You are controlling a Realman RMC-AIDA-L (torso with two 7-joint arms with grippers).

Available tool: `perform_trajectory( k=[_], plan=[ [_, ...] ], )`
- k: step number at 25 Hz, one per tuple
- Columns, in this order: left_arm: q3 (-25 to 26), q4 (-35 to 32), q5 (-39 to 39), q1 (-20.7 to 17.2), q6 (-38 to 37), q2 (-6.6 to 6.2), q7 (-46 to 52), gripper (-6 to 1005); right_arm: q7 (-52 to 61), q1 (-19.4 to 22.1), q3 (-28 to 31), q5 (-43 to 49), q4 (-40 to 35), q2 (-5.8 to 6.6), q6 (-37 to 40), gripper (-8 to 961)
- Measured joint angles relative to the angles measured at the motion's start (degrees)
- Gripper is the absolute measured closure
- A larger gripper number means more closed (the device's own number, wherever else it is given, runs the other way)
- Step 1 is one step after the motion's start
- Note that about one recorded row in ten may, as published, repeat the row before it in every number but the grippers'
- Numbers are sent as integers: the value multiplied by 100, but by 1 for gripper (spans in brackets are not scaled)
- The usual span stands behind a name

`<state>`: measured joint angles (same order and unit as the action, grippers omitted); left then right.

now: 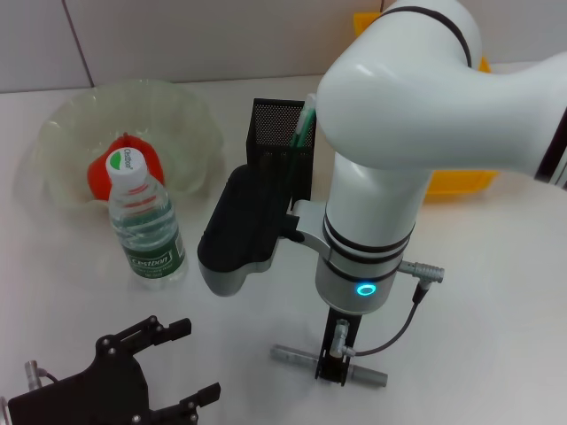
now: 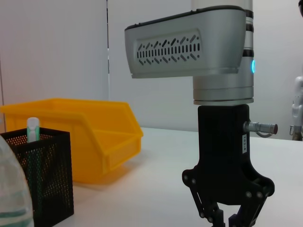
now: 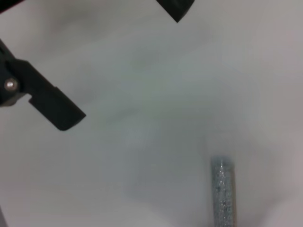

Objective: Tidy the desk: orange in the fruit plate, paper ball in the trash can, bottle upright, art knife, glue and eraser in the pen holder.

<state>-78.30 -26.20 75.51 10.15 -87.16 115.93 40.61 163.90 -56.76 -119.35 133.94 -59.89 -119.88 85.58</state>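
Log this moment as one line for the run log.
right gripper: down over art knife on desk | left gripper: open, idle | bottle: upright | orange: in plate

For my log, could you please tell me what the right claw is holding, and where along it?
The right claw straddles the slim grey metal art knife lying on the table, near its middle; whether it grips cannot be told.

This looks like a robotics lab or test room. A plain white table (image 1: 496, 292) stands against bare pale wall panels (image 2: 52, 47), with no household clutter around. A staged desk set sits on it: black mesh pen holder (image 1: 282, 146), yellow plastic bin (image 2: 90, 137), water bottle (image 1: 146, 230). Another white robot (image 2: 297, 106) stands by the far wall.
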Motion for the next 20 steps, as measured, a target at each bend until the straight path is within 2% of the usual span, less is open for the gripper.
perform_trajectory(
  k=[3,7,8,9,10,13,14,15,20],
  plan=[
    [-1,-8,0,3,-2,0,0,199,-4,36,143,0,-19,0,-3,805],
    [11,-14,0,5,-20,-4,0,199,-85,174,699,20,-94,28,41,809],
    [12,-14,0,5,-25,-4,0,199,-128,229,909,36,-135,40,70,811],
    [14,-17,0,5,-32,-4,0,199,-279,369,1474,65,-282,60,145,812],
    [14,-17,0,5,-32,-4,0,199,-279,369,1474,65,-282,60,145,812],
    [16,-36,0,5,-77,-10,0,199,-543,611,2430,199,-648,70,268,812],
    [43,-41,-1,4,-113,-21,0,199,-699,806,2996,358,-1020,71,310,812],
    [44,-41,-1,4,-114,-22,0,199,-699,806,2996,358,-1020,71,310,813],
    [85,-38,-1,4,-135,-25,0,199,-1145,1410,3981,409,-2177,70,138,813]
  ],
)
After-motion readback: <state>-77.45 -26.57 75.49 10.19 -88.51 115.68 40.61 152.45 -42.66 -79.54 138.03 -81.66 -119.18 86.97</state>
